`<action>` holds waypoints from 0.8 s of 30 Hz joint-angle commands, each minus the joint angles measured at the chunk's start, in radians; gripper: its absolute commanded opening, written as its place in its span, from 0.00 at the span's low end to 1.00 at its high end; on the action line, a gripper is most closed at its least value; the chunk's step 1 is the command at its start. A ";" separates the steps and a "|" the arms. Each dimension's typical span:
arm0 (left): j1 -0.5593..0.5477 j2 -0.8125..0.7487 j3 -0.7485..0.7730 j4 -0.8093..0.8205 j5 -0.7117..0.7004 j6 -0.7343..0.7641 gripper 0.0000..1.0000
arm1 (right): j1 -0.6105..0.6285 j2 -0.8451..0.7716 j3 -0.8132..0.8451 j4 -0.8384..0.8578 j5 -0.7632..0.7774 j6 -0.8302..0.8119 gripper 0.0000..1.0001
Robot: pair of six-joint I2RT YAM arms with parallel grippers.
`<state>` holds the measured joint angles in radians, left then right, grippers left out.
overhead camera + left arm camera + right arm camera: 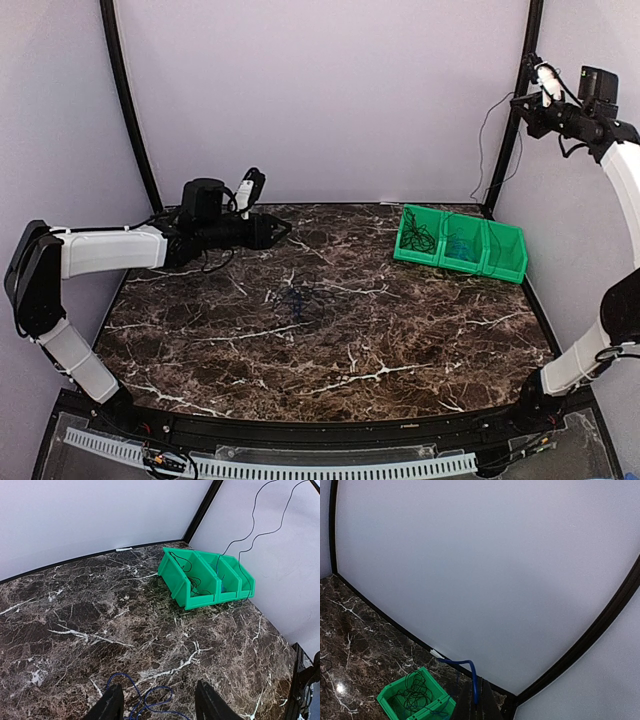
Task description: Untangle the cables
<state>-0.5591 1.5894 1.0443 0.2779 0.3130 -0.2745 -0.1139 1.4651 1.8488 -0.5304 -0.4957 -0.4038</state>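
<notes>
A small loop of bright blue cable (150, 700) lies on the marble table (75, 605), between the open fingers of my left gripper (160, 707) and below them. In the top view this clump (295, 300) is faint at the table's middle, and my left gripper (283, 229) hovers at the back left. My right gripper (476, 702) is shut on a blue cable (475, 677) and is raised high at the back right (518, 100). Thin strands (250, 527) hang from it down to the green bin (180, 582). Black cable (415, 690) lies in one compartment.
The green three-compartment bin (505, 260) stands at the table's back right, near the corner post (515, 120). White walls close the back and both sides. The left arm's white link (100, 250) stretches along the left edge.
</notes>
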 commanded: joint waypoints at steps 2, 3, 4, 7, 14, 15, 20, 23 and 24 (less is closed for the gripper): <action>-0.004 -0.009 -0.013 0.029 0.024 0.010 0.51 | -0.075 -0.067 -0.064 0.112 -0.011 0.034 0.00; -0.003 -0.007 -0.013 0.029 0.023 0.012 0.51 | -0.090 -0.069 -0.071 0.119 -0.017 0.040 0.00; -0.004 -0.007 -0.012 0.028 0.024 0.012 0.51 | -0.104 -0.070 -0.075 0.127 -0.023 0.045 0.00; -0.004 -0.002 -0.012 0.027 0.025 0.012 0.51 | -0.141 -0.069 -0.070 0.142 -0.042 0.062 0.00; -0.003 -0.001 -0.012 0.024 0.029 0.011 0.51 | -0.182 -0.055 -0.089 0.182 -0.046 0.072 0.00; -0.004 -0.001 -0.011 0.023 0.029 0.012 0.51 | -0.187 -0.055 -0.100 0.192 -0.047 0.076 0.00; -0.004 0.000 -0.011 0.021 0.029 0.014 0.51 | -0.207 -0.052 -0.125 0.220 -0.056 0.094 0.00; -0.004 0.000 -0.011 0.021 0.031 0.016 0.51 | -0.210 -0.051 -0.096 0.213 -0.069 0.102 0.00; -0.004 0.001 -0.011 0.021 0.031 0.017 0.51 | -0.211 -0.050 -0.080 0.210 -0.073 0.104 0.00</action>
<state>-0.5591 1.5898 1.0424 0.2825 0.3264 -0.2726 -0.3172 1.4178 1.7283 -0.3801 -0.5411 -0.3264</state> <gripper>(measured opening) 0.508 0.014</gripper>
